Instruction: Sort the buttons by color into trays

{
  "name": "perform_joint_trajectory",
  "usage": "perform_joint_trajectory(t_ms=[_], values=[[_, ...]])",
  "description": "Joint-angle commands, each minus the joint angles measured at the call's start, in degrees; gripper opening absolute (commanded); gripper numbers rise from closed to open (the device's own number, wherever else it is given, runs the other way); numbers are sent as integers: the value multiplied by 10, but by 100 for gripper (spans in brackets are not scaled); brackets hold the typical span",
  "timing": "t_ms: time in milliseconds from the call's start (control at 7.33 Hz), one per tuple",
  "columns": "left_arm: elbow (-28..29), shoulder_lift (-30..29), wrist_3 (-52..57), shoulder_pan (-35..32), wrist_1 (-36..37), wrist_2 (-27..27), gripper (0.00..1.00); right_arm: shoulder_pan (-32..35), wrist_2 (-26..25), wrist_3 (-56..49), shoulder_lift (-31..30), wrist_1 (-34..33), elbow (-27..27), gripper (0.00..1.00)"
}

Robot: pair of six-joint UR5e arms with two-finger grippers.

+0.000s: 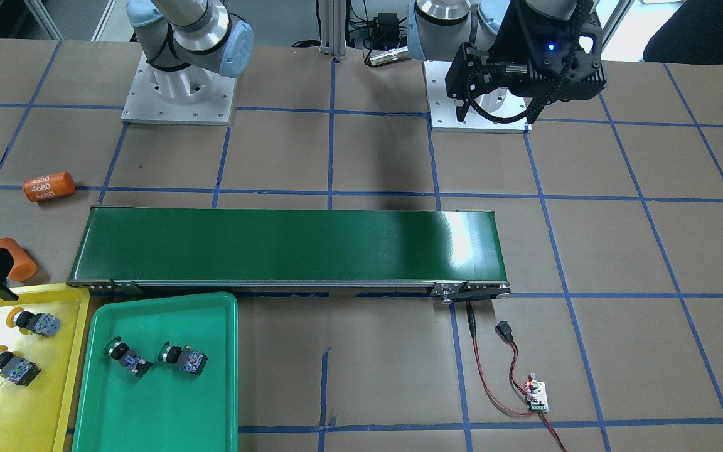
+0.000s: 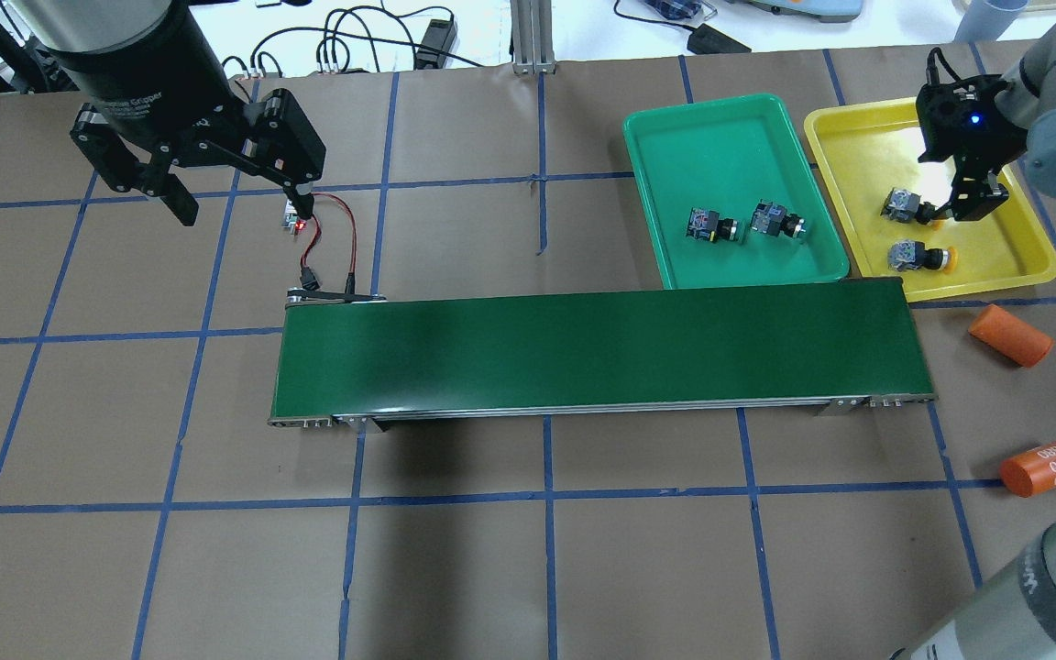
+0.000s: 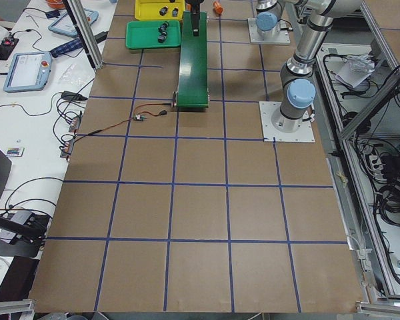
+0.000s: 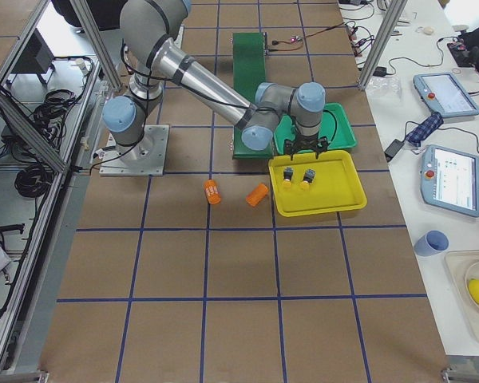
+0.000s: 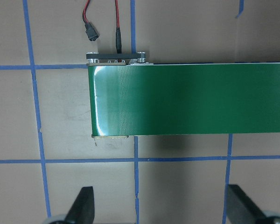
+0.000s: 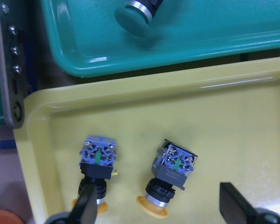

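As the front-facing view shows, green buttons (image 1: 128, 358) lie in the green tray (image 1: 148, 414), yellow buttons (image 1: 13, 367) in the yellow tray (image 1: 35, 408). Overhead: left end effector (image 2: 242, 200) wide, empty. Right wrist: right end effector (image 6: 158, 200) wide, apparently empty; buttons judged light, rigid; grip block sides.

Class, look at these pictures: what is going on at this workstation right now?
Two robot arms are sorting push-buttons by colour. The right pincer, open, hovers over the yellow tray, above the two yellow-capped buttons lying in it. Two green-capped buttons lie in the green tray beside it. The left pincer, also open and holding nothing, hangs near the conveyor belt's other end. All four buttons in view sit in matching trays.
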Motion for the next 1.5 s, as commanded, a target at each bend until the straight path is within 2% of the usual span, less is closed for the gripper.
perform_joint_trajectory(t_ms=[0, 136, 409, 818, 955, 1364], values=[[-1, -1, 0, 0, 3, -3, 100, 58, 0, 111, -91, 138, -18, 100], [-1, 0, -1, 0, 2, 1, 100, 98, 5, 223, -125, 173, -19, 100], [-1, 10, 1, 0, -4, 5, 100, 209, -4, 373, -156, 174, -21, 100], [-4, 17, 6, 17, -4, 5, 100, 297, -1, 624, -210, 217, -19, 100], [-5, 16, 6, 17, -3, 5, 100, 307, 3, 718, -214, 225, -20, 100], [-4, 18, 6, 16, -4, 5, 100, 307, -4, 848, -242, 272, -26, 100]])
